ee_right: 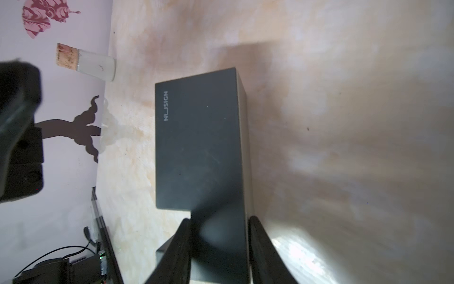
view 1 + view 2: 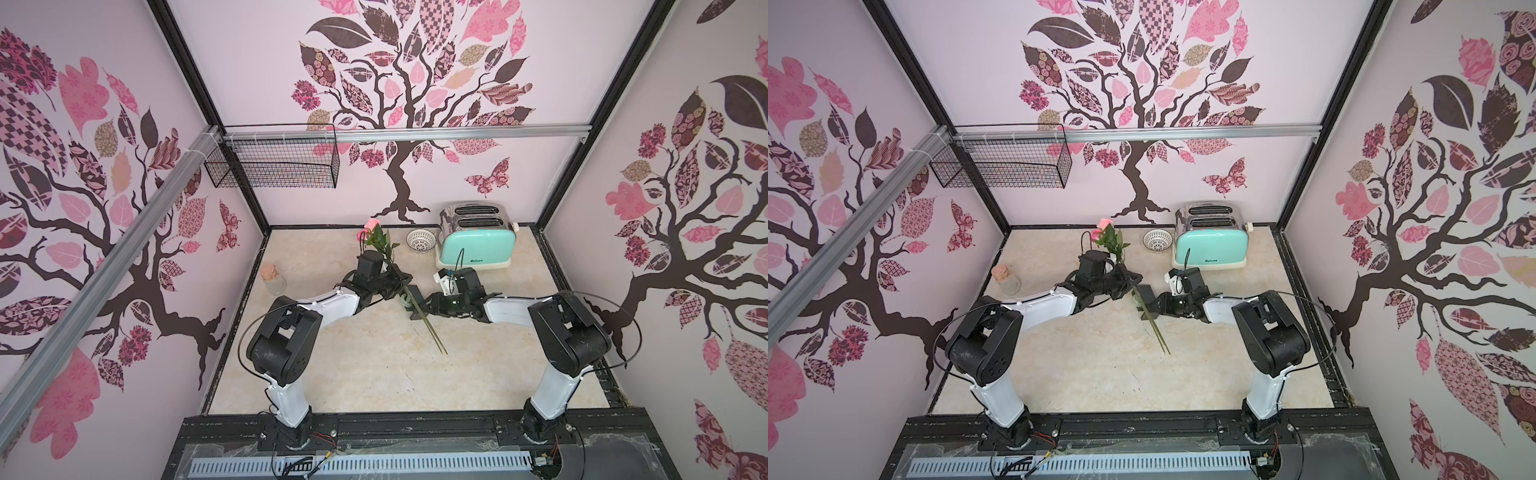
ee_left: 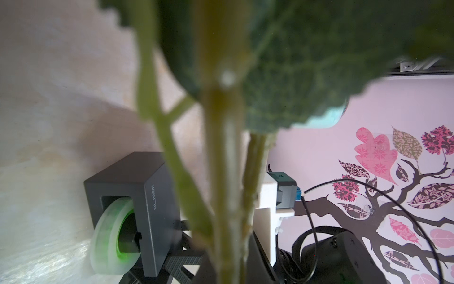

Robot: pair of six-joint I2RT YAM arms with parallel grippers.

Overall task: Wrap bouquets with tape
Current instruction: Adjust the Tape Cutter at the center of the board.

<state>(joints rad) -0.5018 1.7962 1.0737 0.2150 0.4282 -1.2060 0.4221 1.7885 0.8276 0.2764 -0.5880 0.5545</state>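
We take the toaster [image 2: 476, 245] as our mark. The tape [image 2: 415, 300], a clear roll in a black dispenser, stands on the table [image 2: 374, 374] in front of the toaster and a little to its left. The right gripper [image 1: 218, 250] is at the tape. Its fingers [image 1: 177, 250] straddle the dispenser's narrow end and seem pressed against both sides, though the wrist view is blurred there.

The left gripper [image 2: 394, 286] sits further left of the toaster than the tape does. It is pinched tight on the stems of the bouquet [image 2: 379, 241]. The pink blooms point toward the back wall, level with the toaster and to its left. The stems slant forward, away from the toaster, and pass right by the tape. Their cut ends lie well in front of the toaster. In the left wrist view the stems fill the middle and the roll shows behind them.

A white bowl [image 2: 421, 240] stands just beside the toaster's left. A corked jar [image 2: 272, 279] stands far to its left.
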